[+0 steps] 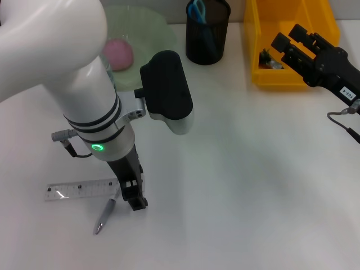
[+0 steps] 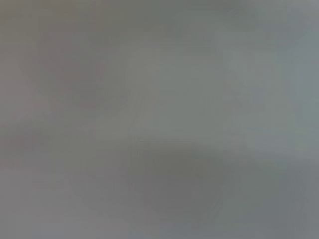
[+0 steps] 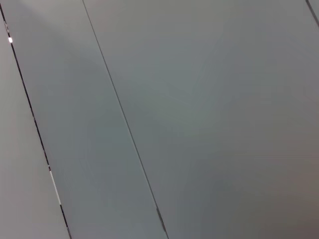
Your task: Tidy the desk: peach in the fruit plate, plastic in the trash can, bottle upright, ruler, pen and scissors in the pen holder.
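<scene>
The left pincer (image 1: 134,197) is reaching down at about seven o'clock in the head view, its dark fingertips sitting low over the white surface (image 1: 242,185) just beside the right end of the clear ruler (image 1: 81,189). Whether its fingers are parted or closed cannot be told from here, and nothing is visibly gripped. The ruler is lying flat, and the grey pen (image 1: 105,216) is resting just below it, angled toward six o'clock and close to the pincer's tip.

At eleven o'clock the pink peach (image 1: 118,52) is sitting in the pale green fruit plate (image 1: 152,25), partly hidden behind the left arm. At twelve o'clock the black mesh pen holder (image 1: 207,36) is standing upright with the blue-handled scissors (image 1: 198,11) poking out of it. At one o'clock the yellow bin (image 1: 292,42) is holding some small dark scraps against its inner wall.

The right pincer (image 1: 284,39) is hanging at two o'clock over the yellow bin, its black fingers spread apart and holding nothing.

The left wrist view is showing only a grey blur, and the right wrist view is showing plain grey panels with thin dark seams.
</scene>
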### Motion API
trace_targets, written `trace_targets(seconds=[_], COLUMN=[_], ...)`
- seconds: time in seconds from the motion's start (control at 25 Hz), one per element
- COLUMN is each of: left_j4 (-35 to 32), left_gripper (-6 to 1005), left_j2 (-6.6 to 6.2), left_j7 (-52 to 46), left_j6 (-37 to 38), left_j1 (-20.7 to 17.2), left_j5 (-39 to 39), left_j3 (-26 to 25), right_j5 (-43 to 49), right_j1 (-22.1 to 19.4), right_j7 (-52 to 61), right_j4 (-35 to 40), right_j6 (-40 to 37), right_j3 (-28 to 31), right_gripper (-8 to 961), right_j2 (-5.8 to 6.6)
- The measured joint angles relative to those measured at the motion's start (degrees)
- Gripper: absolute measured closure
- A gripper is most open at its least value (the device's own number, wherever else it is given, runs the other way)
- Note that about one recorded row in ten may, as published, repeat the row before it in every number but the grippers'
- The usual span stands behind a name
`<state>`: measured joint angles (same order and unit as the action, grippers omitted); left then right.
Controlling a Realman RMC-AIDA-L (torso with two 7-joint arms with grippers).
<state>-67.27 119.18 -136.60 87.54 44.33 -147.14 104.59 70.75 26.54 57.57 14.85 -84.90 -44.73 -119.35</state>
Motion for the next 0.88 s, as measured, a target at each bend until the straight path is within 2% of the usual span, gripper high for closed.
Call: trace_targets(seconds=[0.4, 0.64, 0.88], left_j4=[-0.16, -0.28, -0.48], left_gripper=[347, 477, 527], left_j2=[0.0, 0.0, 0.0], left_j7=[-0.12, -0.15, -0.22], left_j6=[0.06, 0.19, 0.39], left_j1=[0.06, 0.06, 0.18], left_j5=[-0.91, -0.97, -1.13], left_j3=[1.16, 1.25, 1.41], right_j5=[0.0, 0.0, 0.0], right_j1=[0.0, 0.0, 0.0], right_j7=[0.0, 0.0, 0.0], right_j4=[0.0, 0.0, 0.0], right_j6=[-0.04, -0.09, -0.15], right_j3=[0.0, 0.0, 0.0], right_gripper=[256, 250, 244], right_j2=[0.0, 0.0, 0.0])
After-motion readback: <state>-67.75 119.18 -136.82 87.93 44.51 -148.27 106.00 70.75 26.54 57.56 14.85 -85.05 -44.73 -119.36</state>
